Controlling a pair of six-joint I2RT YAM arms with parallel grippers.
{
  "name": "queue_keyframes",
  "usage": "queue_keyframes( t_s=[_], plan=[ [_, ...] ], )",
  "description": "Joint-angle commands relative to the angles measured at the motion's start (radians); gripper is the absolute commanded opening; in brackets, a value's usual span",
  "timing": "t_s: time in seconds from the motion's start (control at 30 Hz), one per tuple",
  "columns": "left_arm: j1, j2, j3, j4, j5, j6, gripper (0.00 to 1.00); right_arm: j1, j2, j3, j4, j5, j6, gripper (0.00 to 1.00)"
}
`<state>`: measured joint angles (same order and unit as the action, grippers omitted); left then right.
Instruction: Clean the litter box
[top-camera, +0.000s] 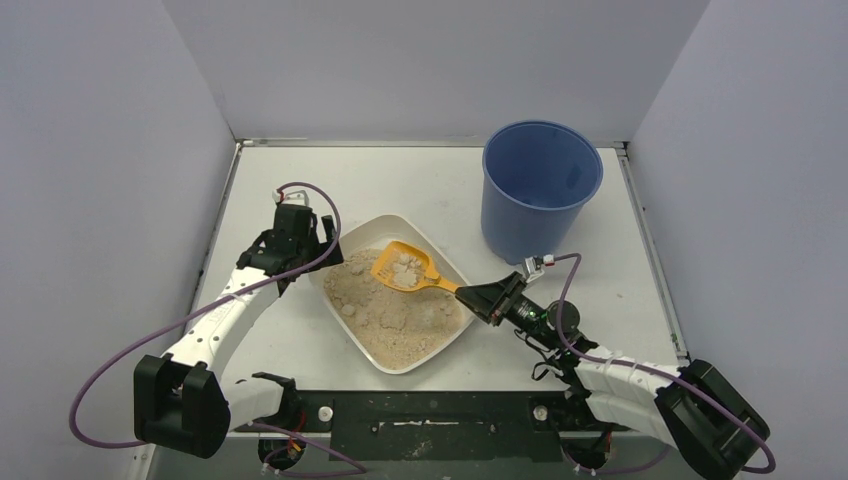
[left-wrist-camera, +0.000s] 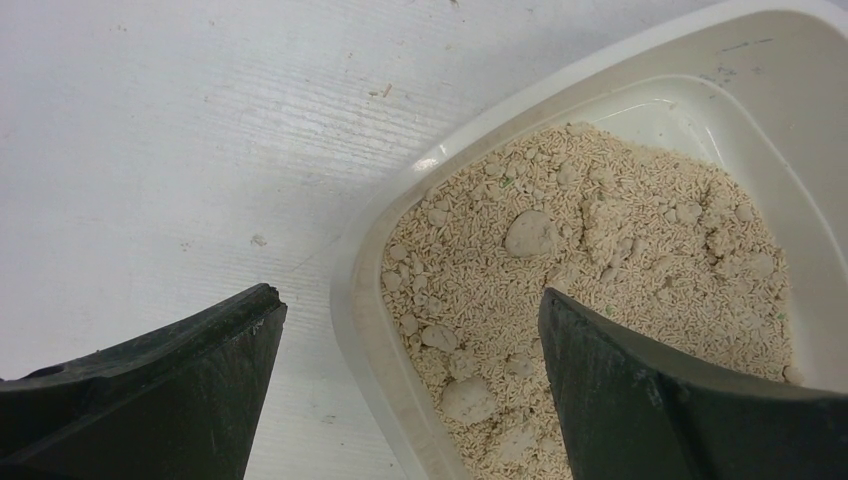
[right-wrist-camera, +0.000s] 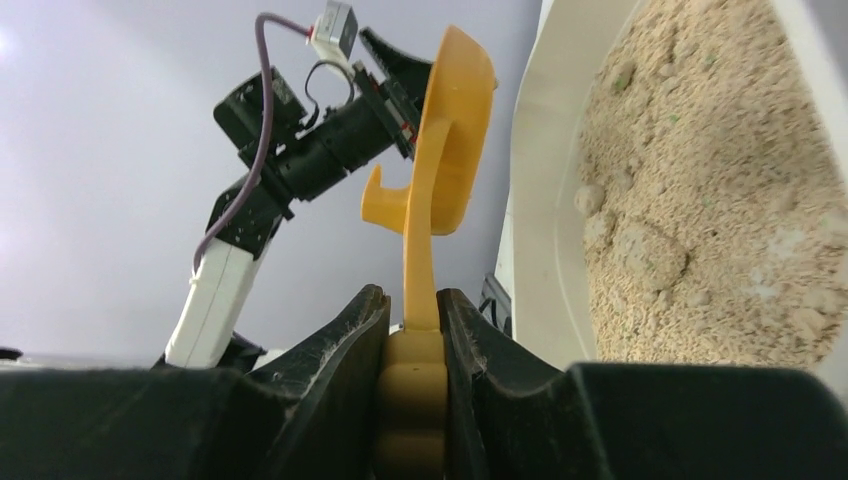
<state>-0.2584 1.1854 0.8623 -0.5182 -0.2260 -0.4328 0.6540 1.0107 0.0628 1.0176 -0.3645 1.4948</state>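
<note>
Right pincer (right-wrist-camera: 412, 300): you see it pinching the handle of the orange scoop (top-camera: 405, 268), just right of the middle in the top view.
Scoop: its cup holds pale lumps over the sand (left-wrist-camera: 600, 250), near the box's upper edge.
Left pincer (left-wrist-camera: 410, 312): spread wide, holding nothing. One finger is over the table (left-wrist-camera: 150, 150), one over the sand, with the rim between them.
Litter box (top-camera: 400, 368): middle of the frame, turned like a diamond.
Bucket (top-camera: 535, 190): upper right, apart from the box, with table showing between.
Walls (top-camera: 100, 150): grey, closing three table edges.
</note>
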Motion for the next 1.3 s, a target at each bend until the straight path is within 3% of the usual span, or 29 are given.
queue_keyframes(
  t_s=[0.0,0.07,0.13,0.53,0.77,1.27],
  plan=[
    [0.006,-0.031,0.009,0.050,0.016,0.005,0.97,-0.011,-0.030,0.001,0.096,0.046,0.030,0.00],
    [0.006,-0.034,0.005,0.049,0.012,0.005,0.97,0.031,-0.020,0.063,0.051,0.000,-0.022,0.00],
    [0.007,-0.035,0.007,0.050,0.018,0.005,0.97,-0.007,-0.065,0.040,-0.039,0.051,-0.009,0.00],
    [0.005,-0.052,0.009,0.047,0.018,0.008,0.97,0.001,-0.148,0.085,-0.105,0.086,-0.034,0.00],
    [0.001,-0.059,0.008,0.045,0.021,0.009,0.97,-0.009,-0.253,0.238,-0.329,0.140,-0.091,0.00],
    [-0.031,-0.084,0.007,0.037,0.011,0.009,0.97,-0.038,-0.403,0.594,-0.786,0.493,-0.286,0.00]
  ],
)
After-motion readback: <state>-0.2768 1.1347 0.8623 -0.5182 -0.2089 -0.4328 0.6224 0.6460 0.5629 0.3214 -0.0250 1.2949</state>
